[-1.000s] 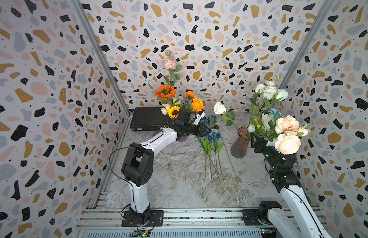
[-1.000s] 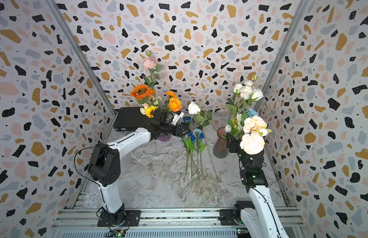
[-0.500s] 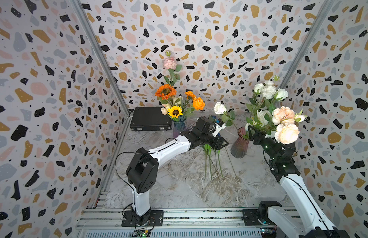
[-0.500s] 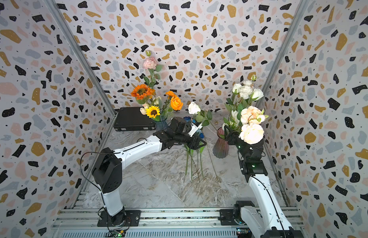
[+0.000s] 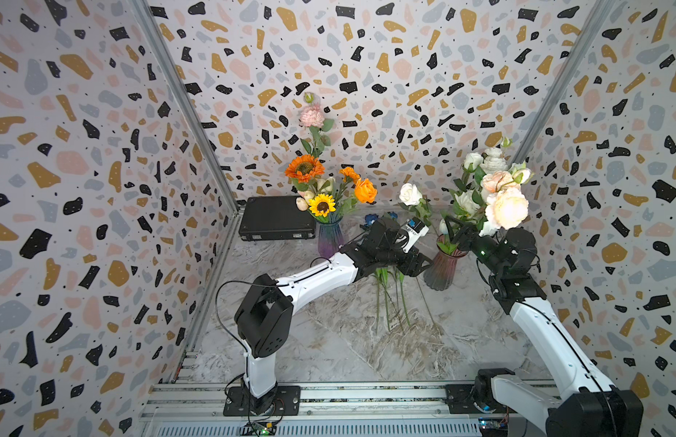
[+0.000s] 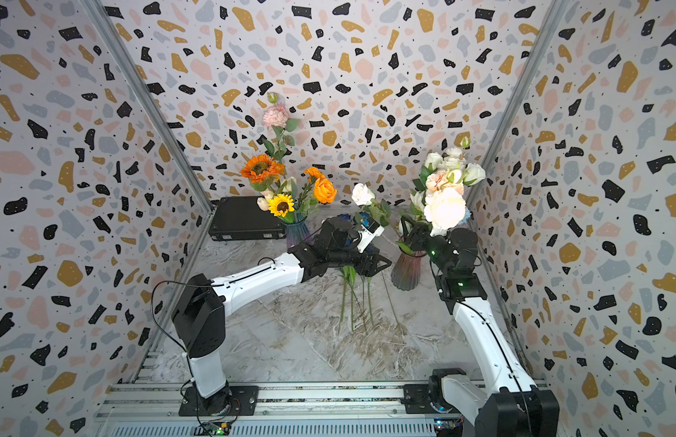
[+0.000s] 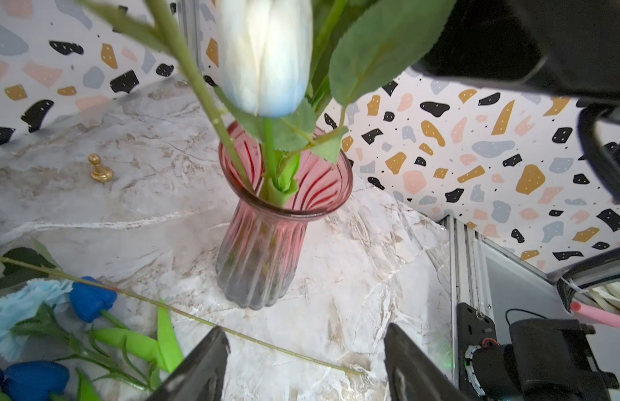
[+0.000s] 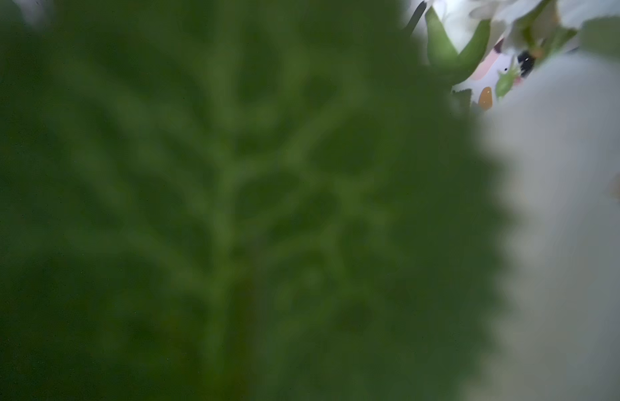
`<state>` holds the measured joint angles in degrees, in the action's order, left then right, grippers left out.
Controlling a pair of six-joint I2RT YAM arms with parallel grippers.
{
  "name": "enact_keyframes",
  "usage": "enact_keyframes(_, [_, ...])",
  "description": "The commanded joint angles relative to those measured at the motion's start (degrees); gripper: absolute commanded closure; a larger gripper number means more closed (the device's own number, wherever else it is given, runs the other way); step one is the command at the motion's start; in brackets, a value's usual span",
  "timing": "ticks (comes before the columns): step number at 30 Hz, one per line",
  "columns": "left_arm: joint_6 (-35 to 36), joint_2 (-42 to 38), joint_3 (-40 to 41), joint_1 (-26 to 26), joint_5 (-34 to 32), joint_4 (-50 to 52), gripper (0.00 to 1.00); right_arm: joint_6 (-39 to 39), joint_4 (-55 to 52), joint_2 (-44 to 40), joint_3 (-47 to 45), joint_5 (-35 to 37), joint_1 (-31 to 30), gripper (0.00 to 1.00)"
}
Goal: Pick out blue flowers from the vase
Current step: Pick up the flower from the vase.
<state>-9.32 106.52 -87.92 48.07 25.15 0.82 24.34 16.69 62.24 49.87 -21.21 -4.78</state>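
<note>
Left pincer (image 7: 305, 335) is hovering open, empty; advancing risks tipping the vase (image 7: 266, 250) just ahead. Right pincer (image 5: 457, 232): leaves (image 8: 232, 208) blocking, can't tell.

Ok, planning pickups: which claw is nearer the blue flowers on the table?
Left. The left claw hovers right over the blue flowers; the right claw is up over the pink vase, among white blooms.

The walls (image 5: 404, 56) are patterned in terrazzo: black, ochre, pink and grey-blue flecks on off-white. The floor (image 5: 328, 340) is marbled grey-white, veined brown. The pink vase (image 7: 266, 243) is ribbed and shaded to grey below; the purple vase (image 5: 330, 236) is tinged blue. Deep blue buds (image 7: 91, 302) and a sky-blue carnation (image 7: 9, 309) are green-stemmed. An orange sunflower (image 5: 304, 168) and a yellow sunflower (image 5: 322, 205) are seen. The case (image 5: 275, 223) is black.
</note>
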Motion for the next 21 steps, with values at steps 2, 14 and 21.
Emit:
enact_keyframes(2, [-1.2,-0.1,-2.4,0.6,-0.9,-6.1,0.27,1.2,0.1,1.8,4.7,-1.7,-0.5,0.32])
enact_keyframes(14, [2.2,6.5,-9.4,2.8,-2.5,-6.0,0.25,-1.0,-8.6,4.8,13.0,-5.3,-0.9,0.32])
enact_keyframes(21, [3.0,10.3,-12.8,3.5,-9.7,-8.5,0.25,-1.1,-12.3,4.1,14.6,-8.2,-1.0,0.33])
